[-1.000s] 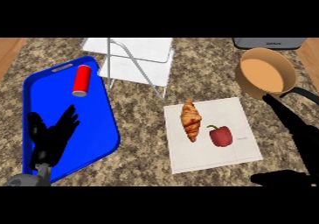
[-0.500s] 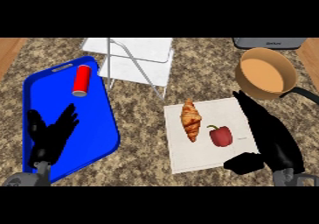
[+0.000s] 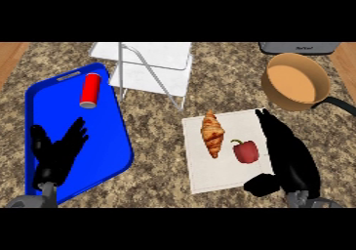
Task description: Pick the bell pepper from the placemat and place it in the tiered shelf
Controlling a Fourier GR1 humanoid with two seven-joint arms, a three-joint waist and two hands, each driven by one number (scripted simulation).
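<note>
1. Your pepper (image 3: 245, 151) lies at right of centre in the frame, on the white placemat (image 3: 209, 178), just right of the croissant (image 3: 213, 134) and apart from it.
2. Your right robot hand (image 3: 288, 156) lies along the mat's right edge, just beside the pepper, fingers stretched toward the top of the frame and thumb out at lower left. The fingers are apart and hold nothing; you cannot tell whether they touch the pepper.
3. Your left robot hand (image 3: 58, 151) rests with fingers spread over the blue tray (image 3: 101, 166) at lower left. A red can (image 3: 89, 90) lies near the tray's upper end.
4. The step in hand looks like the approach: the pepper is not yet grasped.
5. Next, you likely need to bring fingers and thumb to either side of the pepper and curl round it without nudging the croissant.
6. After that, lift and carry it up and left to the white shelf (image 3: 155, 68) at top centre, clearing its wire frame. The pan (image 3: 295, 83) at upper right sits out of that path.
</note>
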